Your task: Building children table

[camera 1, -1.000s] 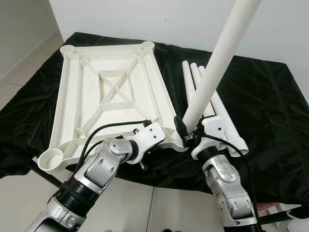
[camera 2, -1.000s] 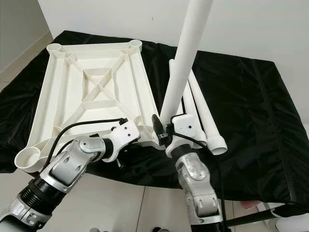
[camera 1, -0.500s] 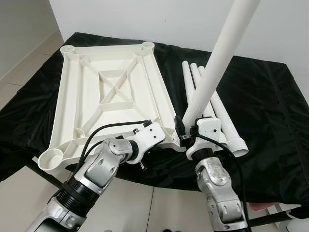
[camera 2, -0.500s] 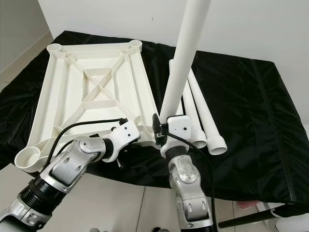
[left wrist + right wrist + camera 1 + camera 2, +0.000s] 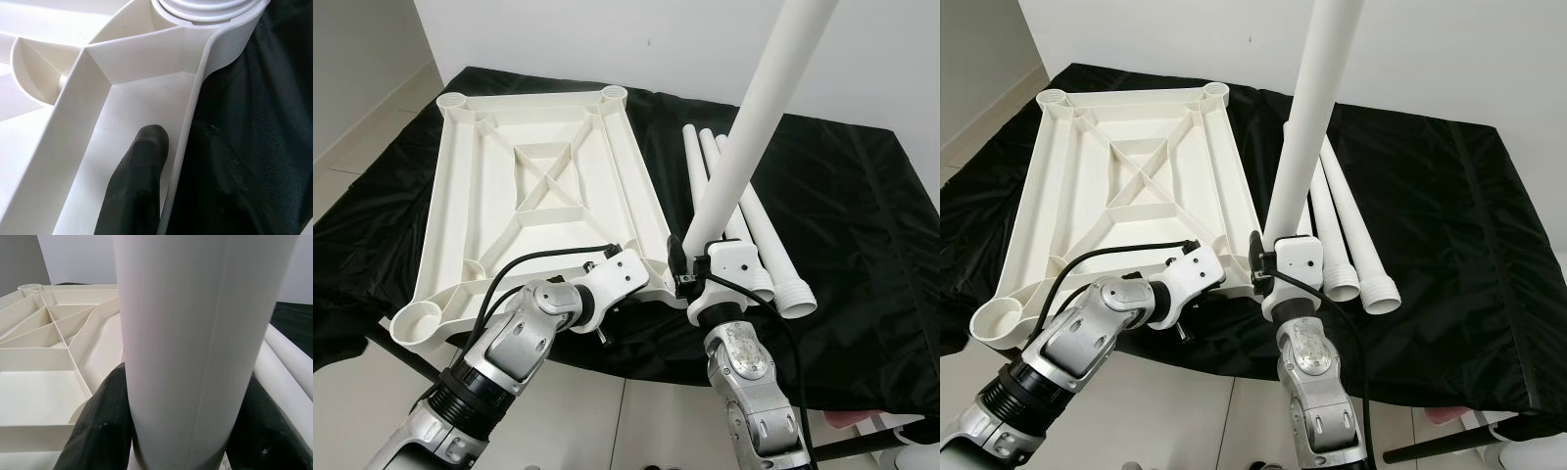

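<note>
The white plastic tabletop (image 5: pixel 538 186) lies upside down on a black cloth, ribs facing up. My left gripper (image 5: pixel 176 191) is shut on its near rim, one finger (image 5: pixel 139 186) inside the rim and the other outside, close to the near right corner socket (image 5: pixel 210 10). My right gripper (image 5: pixel 178 431) is shut on a white table leg (image 5: pixel 754 127) that stands almost upright, leaning slightly right. The leg's lower end sits at that corner socket (image 5: pixel 677 286). Three more white legs (image 5: pixel 776 257) lie side by side on the cloth to the right of the tabletop.
The black cloth (image 5: pixel 862 225) covers a low platform in front of a white wall. Open leg sockets sit at the other corners of the tabletop (image 5: pixel 419 321) (image 5: pixel 453 100) (image 5: pixel 612 94). Tiled floor (image 5: pixel 352 392) lies below the near edge.
My right arm has shifted left and the held leg has tipped more upright, its lower end closer over the corner socket. The left arm and tabletop have stayed still.
</note>
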`<state>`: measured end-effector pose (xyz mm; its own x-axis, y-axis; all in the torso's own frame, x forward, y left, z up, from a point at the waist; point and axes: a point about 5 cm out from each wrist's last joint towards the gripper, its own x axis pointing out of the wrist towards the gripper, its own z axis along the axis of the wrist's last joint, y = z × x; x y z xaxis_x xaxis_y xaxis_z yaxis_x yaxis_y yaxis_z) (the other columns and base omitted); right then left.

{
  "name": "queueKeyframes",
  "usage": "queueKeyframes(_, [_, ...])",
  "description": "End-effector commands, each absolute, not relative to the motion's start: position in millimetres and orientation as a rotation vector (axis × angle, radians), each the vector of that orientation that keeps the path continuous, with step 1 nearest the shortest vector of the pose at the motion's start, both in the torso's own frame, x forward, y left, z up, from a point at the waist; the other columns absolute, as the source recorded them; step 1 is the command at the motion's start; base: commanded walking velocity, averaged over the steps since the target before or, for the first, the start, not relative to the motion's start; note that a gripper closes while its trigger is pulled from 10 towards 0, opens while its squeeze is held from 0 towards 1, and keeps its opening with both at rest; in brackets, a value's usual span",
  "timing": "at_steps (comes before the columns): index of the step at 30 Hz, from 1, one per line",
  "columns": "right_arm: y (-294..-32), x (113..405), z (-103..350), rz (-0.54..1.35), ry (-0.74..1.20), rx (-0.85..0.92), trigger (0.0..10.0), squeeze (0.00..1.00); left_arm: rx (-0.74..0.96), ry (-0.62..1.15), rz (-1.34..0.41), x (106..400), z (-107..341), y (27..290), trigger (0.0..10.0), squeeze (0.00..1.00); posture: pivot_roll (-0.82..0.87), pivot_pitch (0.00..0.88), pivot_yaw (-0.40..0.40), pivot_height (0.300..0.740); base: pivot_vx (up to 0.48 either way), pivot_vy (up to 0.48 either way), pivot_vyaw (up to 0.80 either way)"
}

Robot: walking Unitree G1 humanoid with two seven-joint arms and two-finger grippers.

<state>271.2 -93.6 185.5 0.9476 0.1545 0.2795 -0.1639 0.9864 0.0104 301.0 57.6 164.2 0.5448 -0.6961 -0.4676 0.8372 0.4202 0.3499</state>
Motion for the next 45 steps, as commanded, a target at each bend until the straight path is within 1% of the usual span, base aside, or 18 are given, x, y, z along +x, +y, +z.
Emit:
queueKeyframes(1, [-83.6,269.6,182.8,0.185,-0.268,0.080,10.0,0.00,0.588,0.263,-1.039,293.2,160.1,47.1,10.0,0.00,-0.08,0.115,-0.024,0.740,0.000,0.000,0.00])
queueKeyframes(14, [-90.8,273.7,182.0,0.160,-0.263,0.078,10.0,0.00,0.585,0.265,-1.043,292.4,159.7,46.4,10.0,0.00,-0.08,0.120,-0.022,0.740,0.000,0.000,0.00])
queueKeyframes(15, [-91.8,274.3,182.6,0.161,-0.266,0.077,10.0,0.79,0.585,0.265,-1.043,292.4,159.7,46.3,10.0,0.00,-0.08,0.121,-0.021,0.740,0.000,0.000,0.00])
queueKeyframes(16, [-91.8,274.3,182.6,0.161,-0.266,0.077,10.0,0.79,0.585,0.265,-1.043,292.4,159.7,46.3,10.0,0.00,-0.08,0.121,-0.021,0.740,0.000,0.000,0.00])
queueKeyframes(17, [-92.4,274.6,183.0,0.162,-0.268,0.077,10.0,1.00,0.585,0.265,-1.043,292.4,159.7,46.3,10.0,0.00,-0.08,0.121,-0.021,0.740,0.000,0.000,0.00])
queueKeyframes(33, [-96.8,278.8,189.3,0.240,-0.294,0.090,10.0,1.00,0.581,0.268,-1.041,292.2,159.8,46.9,10.0,0.00,-0.08,0.134,-0.020,0.740,0.000,0.000,0.00])
queueKeyframes(34, [-98.7,279.5,189.4,0.253,-0.291,0.087,10.0,0.00,0.581,0.269,-1.040,292.5,159.8,47.2,10.0,0.00,-0.08,0.136,-0.020,0.740,0.000,0.000,0.00])
queueKeyframes(35, [-104.0,280.3,189.8,0.289,-0.291,0.072,10.0,0.00,0.579,0.269,-1.037,293.1,160.2,47.9,10.0,0.00,-0.09,0.140,-0.017,0.740,0.000,0.000,0.00])
queueKeyframes(41, [-115.9,282.3,189.4,0.349,-0.272,0.073,10.0,0.00,0.580,0.269,-1.037,294.3,160.4,48.1,10.0,0.00,-0.10,0.150,-0.010,0.740,0.000,0.000,0.00])
queueKeyframes(43, [-115.9,282.3,189.4,0.349,-0.272,0.073,10.0,0.00,0.580,0.269,-1.037,294.3,160.4,48.1,10.0,0.00,-0.10,0.150,-0.010,0.740,0.000,0.000,0.00])
queueKeyframes(45, [-121.1,282.7,189.9,0.399,-0.265,0.059,10.0,0.00,0.581,0.270,-1.039,294.8,160.3,47.8,10.0,0.00,-0.10,0.153,-0.009,0.740,0.000,0.000,0.00])
